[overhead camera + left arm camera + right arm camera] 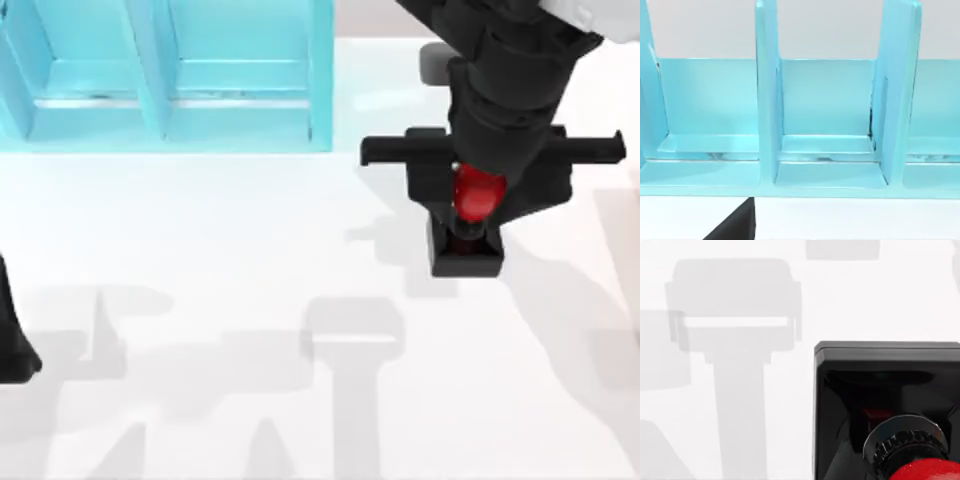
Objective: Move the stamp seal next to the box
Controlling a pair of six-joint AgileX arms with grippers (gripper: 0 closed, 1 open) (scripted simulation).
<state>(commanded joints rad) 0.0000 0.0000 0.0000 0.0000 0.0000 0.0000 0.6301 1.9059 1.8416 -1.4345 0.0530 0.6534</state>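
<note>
From above, the small stamp seal [472, 215], a black square block base under a glossy round red knob, sits on the white worktop [250, 250] in its right half, toward the back. The right gripper [480, 190] hangs directly over it, its black crossbar spreading to either side and its body covering part of the knob; whether the jaws are open or clamped on the knob cannot be told. The pale blue box with upright dividers [165, 75] stands at the back left, well apart from the seal. A dark piece of the left arm [12, 345] shows at the left edge of the worktop.

The left wrist camera faces the blue box [825, 125] head on, showing its open compartments between thin vertical walls, with a black corner [737, 227] on the white surface in front.

The right wrist camera looks down on the seal's black base [880, 390] close up, its ribbed collar and red knob [925, 472] at the lower edge, grey shadows lying across the worktop [840, 300] beside it.
</note>
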